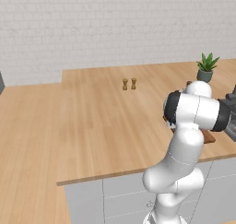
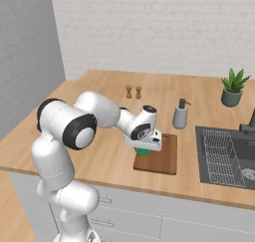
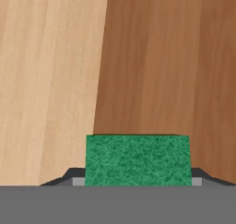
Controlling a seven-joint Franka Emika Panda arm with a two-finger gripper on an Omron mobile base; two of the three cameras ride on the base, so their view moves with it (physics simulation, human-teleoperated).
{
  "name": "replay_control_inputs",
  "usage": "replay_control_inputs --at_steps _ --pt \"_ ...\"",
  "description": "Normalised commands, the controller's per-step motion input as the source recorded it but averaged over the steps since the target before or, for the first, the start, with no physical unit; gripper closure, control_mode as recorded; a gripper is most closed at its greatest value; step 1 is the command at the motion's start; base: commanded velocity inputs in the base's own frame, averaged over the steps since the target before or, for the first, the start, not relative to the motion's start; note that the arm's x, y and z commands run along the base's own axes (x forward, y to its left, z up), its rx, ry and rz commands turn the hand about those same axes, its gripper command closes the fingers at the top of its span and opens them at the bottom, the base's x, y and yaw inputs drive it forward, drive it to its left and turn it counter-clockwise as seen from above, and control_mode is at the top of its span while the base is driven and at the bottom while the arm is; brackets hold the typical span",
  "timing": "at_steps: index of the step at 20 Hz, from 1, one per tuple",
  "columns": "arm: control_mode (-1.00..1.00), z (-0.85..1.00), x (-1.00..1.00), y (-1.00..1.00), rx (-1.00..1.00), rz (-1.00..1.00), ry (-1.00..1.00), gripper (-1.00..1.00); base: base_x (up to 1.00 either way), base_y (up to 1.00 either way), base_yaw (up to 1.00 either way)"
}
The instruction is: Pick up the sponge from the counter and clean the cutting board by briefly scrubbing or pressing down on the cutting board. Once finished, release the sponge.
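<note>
The gripper [image 2: 144, 150] points straight down, its fingers closed on either side of the sponge [image 3: 138, 160], which sits over the near left corner of the cutting board [image 2: 164, 159] (green face toward the hand camera). The arm reaches forward from a bent elbow, wrist low over the counter [image 2: 104, 159]. To the right, a sink [image 2: 226, 156] holds a wire rack [image 2: 217, 150].

A white brick wall [image 2: 149, 27] stands at the back, and a plain grey wall [image 2: 25, 52] is on the left. The floor [image 1: 23, 149] is light wood. Grey cupboards [image 2: 174, 216] sit low in front. A dark sink [image 2: 229, 156] is on the right, near a green plant [image 2: 234, 86] in a pot.
</note>
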Motion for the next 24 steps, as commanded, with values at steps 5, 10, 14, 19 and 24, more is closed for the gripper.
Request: replay_control_inputs --at_steps 5,10,14,19,24 --pt "-1.00 -0.20 -0.36 -0.03 0.01 -0.05 0.00 1.00 0.00 0.00 0.00" --pt "-1.00 -0.19 -0.48 0.00 0.00 -0.05 0.00 1.00 0.00 0.00 0.00" --pt "-1.00 -0.25 -0.69 0.00 0.02 0.00 0.00 1.00 0.00 0.00 0.00" --pt "-1.00 -0.26 -0.60 0.00 0.02 0.00 0.00 1.00 0.00 0.00 0.00" --pt "-1.00 -0.21 -0.18 -0.15 0.00 -0.01 0.00 1.00 0.00 0.00 0.00"
